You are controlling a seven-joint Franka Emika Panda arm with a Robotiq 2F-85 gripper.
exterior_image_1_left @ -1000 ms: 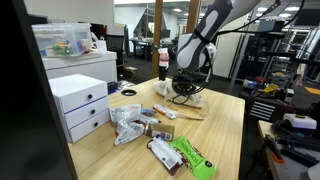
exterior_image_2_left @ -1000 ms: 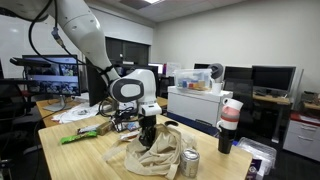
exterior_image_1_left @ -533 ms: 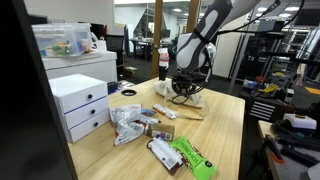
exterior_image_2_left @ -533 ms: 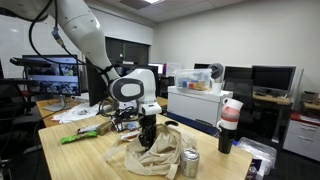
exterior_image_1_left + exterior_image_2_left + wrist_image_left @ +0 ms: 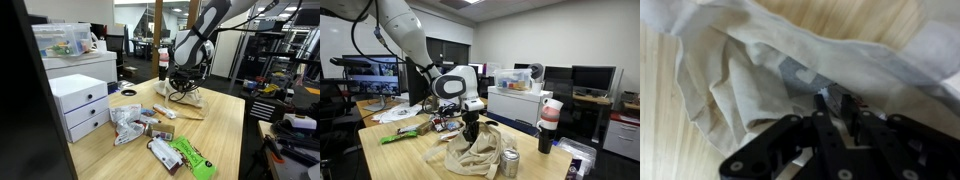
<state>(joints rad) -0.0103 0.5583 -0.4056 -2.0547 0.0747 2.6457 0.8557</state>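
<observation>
I see a white drawer unit (image 5: 80,105) at 9 o'clock on the tabletop (image 5: 225,120), clear bin (image 5: 62,40) behind at 10. Green pkt (image 5: 192,157) at 6, crumpled wrappers (image 5: 128,124) nearby. Silver can (image 5: 510,163) and red-white cup (image 5: 550,112) sit at 4.

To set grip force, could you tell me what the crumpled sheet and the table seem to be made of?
The crumpled sheet looks like thin woven cloth, off-white and matte, since it lies in soft folds. The table looks like wood or wood-look laminate, pale with straight grain lines and a slight sheen.
</observation>
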